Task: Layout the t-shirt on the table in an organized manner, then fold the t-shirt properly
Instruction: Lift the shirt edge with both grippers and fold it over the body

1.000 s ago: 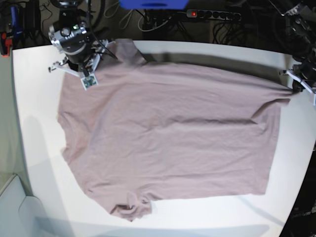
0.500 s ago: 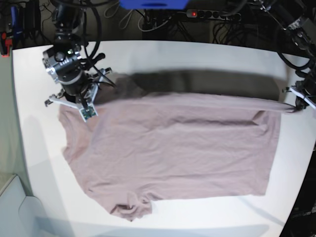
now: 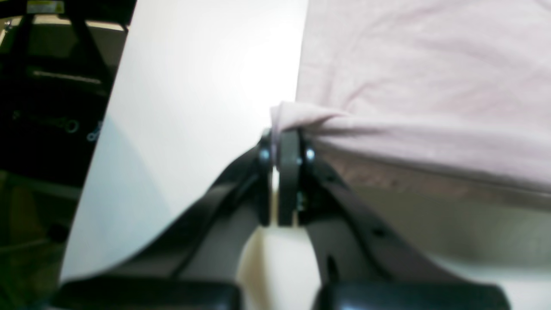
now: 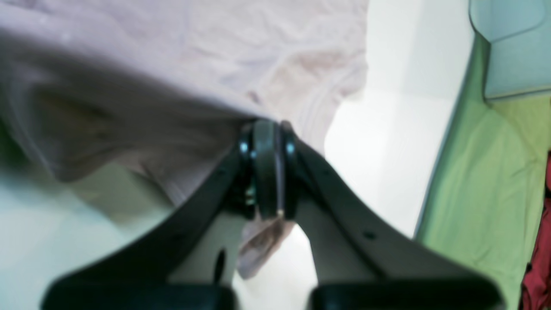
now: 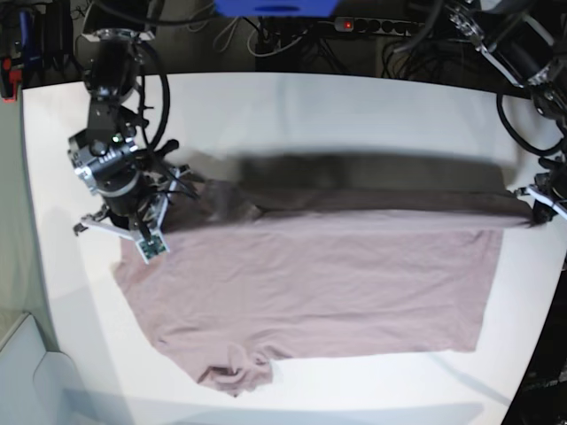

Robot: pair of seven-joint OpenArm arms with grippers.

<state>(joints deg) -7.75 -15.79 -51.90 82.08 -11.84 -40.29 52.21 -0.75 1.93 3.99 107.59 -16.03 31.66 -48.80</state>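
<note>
— Both claws? The left claw (image 3: 280, 146) is clamped on a corner of the t-shirt (image 5: 310, 283); the right claw (image 4: 267, 146) is pinched on the adjacent corner.

— And the shirt? Its lifted edge runs 9 to 3 o'clock between them; the rest lies on the surface (image 5: 354, 97) toward 6 o'clock from both, equally near.

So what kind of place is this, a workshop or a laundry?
Most likely a robotics lab, not a laundry: a bare white tabletop with two black robot arms, their tools pinching a plain dusty mauve t-shirt, and a power strip amid tangled cables behind.
</note>
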